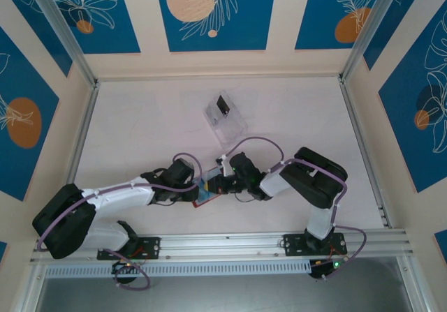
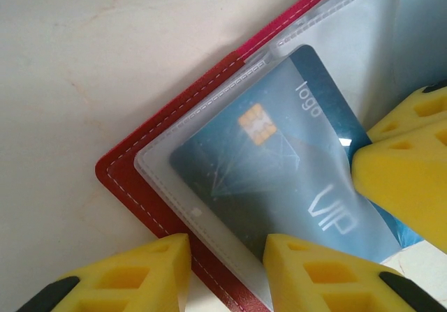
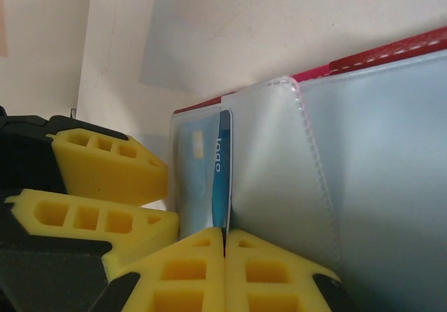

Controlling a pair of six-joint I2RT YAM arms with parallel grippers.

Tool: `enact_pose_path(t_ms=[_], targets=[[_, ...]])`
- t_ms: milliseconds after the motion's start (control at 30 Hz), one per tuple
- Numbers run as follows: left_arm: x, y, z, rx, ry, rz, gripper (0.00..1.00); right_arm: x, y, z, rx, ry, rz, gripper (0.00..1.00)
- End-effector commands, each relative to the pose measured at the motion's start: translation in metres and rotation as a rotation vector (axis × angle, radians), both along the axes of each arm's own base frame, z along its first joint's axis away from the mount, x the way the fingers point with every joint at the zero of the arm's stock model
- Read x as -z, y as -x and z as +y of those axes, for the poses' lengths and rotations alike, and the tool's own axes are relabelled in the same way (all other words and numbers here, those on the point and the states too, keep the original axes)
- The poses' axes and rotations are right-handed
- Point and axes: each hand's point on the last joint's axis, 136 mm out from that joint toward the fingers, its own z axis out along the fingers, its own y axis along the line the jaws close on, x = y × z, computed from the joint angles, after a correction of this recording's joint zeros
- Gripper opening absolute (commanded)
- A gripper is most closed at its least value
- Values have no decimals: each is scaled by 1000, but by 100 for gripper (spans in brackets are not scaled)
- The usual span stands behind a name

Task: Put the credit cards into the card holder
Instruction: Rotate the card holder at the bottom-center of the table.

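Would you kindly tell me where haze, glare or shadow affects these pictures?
Left wrist view: the frosted sleeve of the red leather-like card holder hazes the blue chip card, with one small white glint. Right wrist view: a grey shadow lies on the white table. Top external view: evenly lit, no harsh shadows.

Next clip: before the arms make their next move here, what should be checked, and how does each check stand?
1. Right gripper shut on the blue card: ok.
2. Card's leading end under the clear sleeve: ok.
3. Card fully seated in the sleeve: not ok, the held corner sticks out.
4. Left gripper at the red wallet, jaws apart across its edge: ok.
5. Wallet pinned firmly: cannot tell.
6. Other cards located: cannot tell; something dark stands in the clear rack.
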Motion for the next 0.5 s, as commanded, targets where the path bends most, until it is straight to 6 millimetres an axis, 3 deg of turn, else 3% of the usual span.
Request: enact_pose_path(t_ms=[0,300,467], targets=[[3,-3,2,-16,-18,-2,35,43,40,-15,-82,163,130,2],[3,-4,3,-23,-19,-11,35,20,36,-9,-120,195,85,17],[1,-5,3,-20,-17,-18,35,-2,29,-5,-139,180,66,26]])
